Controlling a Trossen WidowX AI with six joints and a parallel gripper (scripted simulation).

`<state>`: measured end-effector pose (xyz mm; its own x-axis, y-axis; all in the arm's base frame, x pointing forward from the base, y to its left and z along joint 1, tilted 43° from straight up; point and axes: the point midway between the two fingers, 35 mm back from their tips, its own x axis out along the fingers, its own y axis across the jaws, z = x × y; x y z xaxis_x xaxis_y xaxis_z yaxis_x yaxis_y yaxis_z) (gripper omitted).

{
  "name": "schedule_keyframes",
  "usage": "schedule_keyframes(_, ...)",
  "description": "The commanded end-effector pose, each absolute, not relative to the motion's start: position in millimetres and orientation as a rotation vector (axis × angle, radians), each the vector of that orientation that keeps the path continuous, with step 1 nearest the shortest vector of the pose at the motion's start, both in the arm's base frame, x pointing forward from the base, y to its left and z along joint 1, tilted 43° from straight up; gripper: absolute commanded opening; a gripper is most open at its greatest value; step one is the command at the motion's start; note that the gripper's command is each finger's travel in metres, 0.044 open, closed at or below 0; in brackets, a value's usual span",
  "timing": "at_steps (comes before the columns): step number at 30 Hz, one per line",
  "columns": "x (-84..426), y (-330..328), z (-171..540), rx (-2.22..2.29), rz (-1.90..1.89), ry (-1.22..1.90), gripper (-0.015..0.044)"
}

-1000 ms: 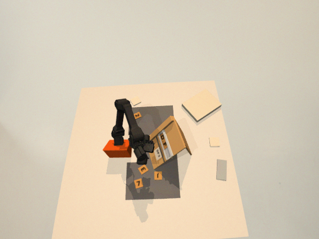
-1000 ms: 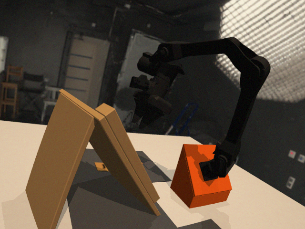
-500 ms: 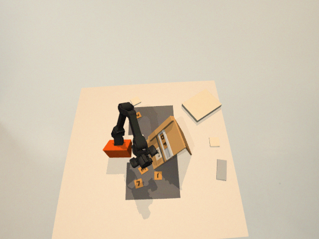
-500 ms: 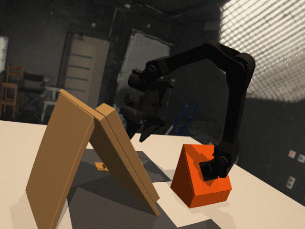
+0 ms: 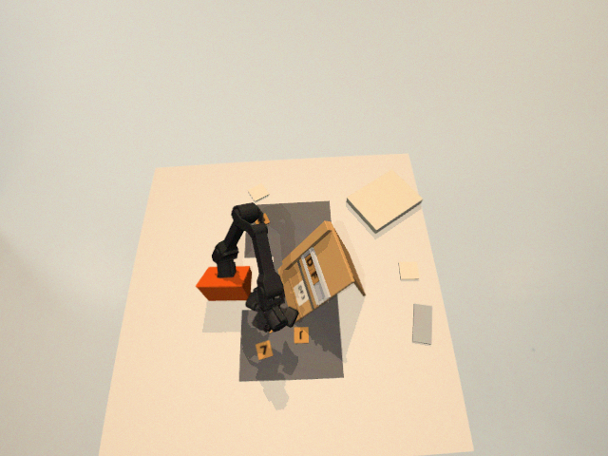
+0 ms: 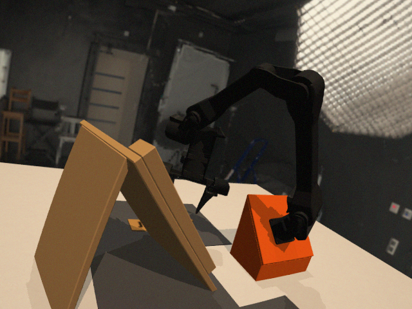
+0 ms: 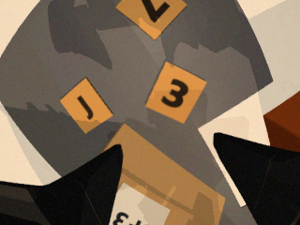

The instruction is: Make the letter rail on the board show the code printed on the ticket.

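The tilted board (image 5: pixel 338 265) (image 6: pixel 80 206) (image 7: pixel 159 169) carries a pale rail (image 5: pixel 321 294) holding tiles D (image 5: pixel 309 261) and F (image 5: pixel 314 277), D at the upper end; the rail's lower part has no tile. The ticket (image 5: pixel 300 293) (image 7: pixel 136 206) reads DF3. Tile 3 (image 7: pixel 176 93) lies flat on the mat off the board's lower corner, almost hidden by the arm in the top view. Tile J (image 5: pixel 300 334) (image 7: pixel 86 106) and a tile like 7 or L (image 5: pixel 264 350) (image 7: pixel 152 10) lie near it. My gripper (image 5: pixel 275 321) (image 6: pixel 185 196) (image 7: pixel 168 144) is open and empty, above the mat beside the board.
Another tile (image 5: pixel 265 218) lies at the mat's far end, partly behind the arm. An orange block (image 5: pixel 223 284) (image 6: pixel 279 255) is under the arm's base. A large pale slab (image 5: pixel 385 199), small pale pieces (image 5: pixel 258 192) (image 5: pixel 408 271) and a grey strip (image 5: pixel 422 324) lie around the counter.
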<state>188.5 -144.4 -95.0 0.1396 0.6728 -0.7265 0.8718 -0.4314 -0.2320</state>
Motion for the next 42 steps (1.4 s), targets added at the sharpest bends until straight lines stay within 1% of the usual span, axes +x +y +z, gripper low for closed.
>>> schedule_keyframes(1,173.1,-131.8,-125.9,2.39,-1.824,1.342,0.034)
schedule_keyframes(14,172.0,-130.9,-125.2,2.39,-1.824,1.342,0.034)
schedule_keyframes(21,173.4,-108.5,-148.3,2.391,-1.823,1.344,0.034)
schedule_keyframes(42,173.8,-93.9,-162.5,2.391,-1.822,1.345,0.034)
